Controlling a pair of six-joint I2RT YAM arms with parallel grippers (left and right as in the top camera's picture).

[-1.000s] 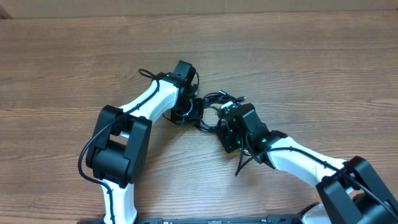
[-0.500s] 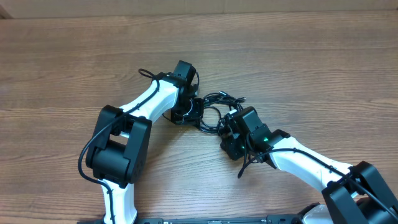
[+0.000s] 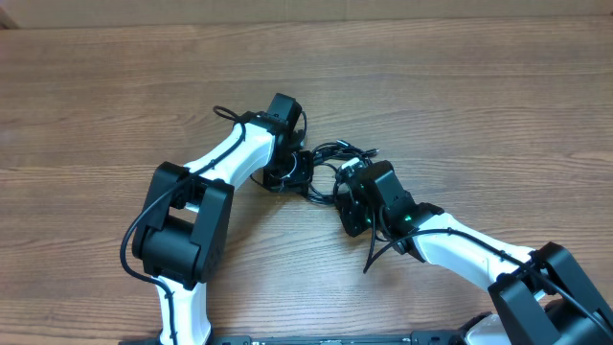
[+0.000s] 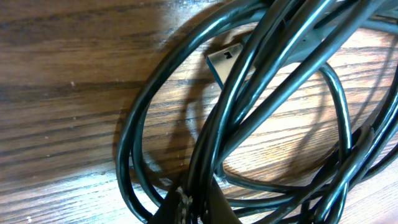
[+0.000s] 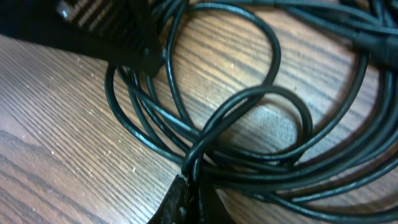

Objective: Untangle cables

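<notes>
The cables (image 3: 333,153) lie as a knot of thin black loops on the wood table, between my two arms. In the left wrist view the cables (image 4: 249,106) cross in several loops, and a bluish-silver plug tip (image 4: 224,59) pokes out among them. My left gripper (image 4: 196,208) is shut on a bundle of strands; from overhead the left gripper (image 3: 305,174) sits at the knot's left edge. My right gripper (image 5: 193,200) is shut on a pinched loop of the cables (image 5: 249,106). Seen from above, the right gripper (image 3: 342,190) is at the knot's lower right.
The left arm's black gripper body (image 5: 106,28) fills the upper left of the right wrist view, close to the loops. A thicker black wire (image 3: 378,251) hangs off the right arm. Bare wood table (image 3: 479,105) surrounds the knot.
The right gripper backed off a little to the lower right, then came back to the knot and shut on a loop. The left arm has not moved.
</notes>
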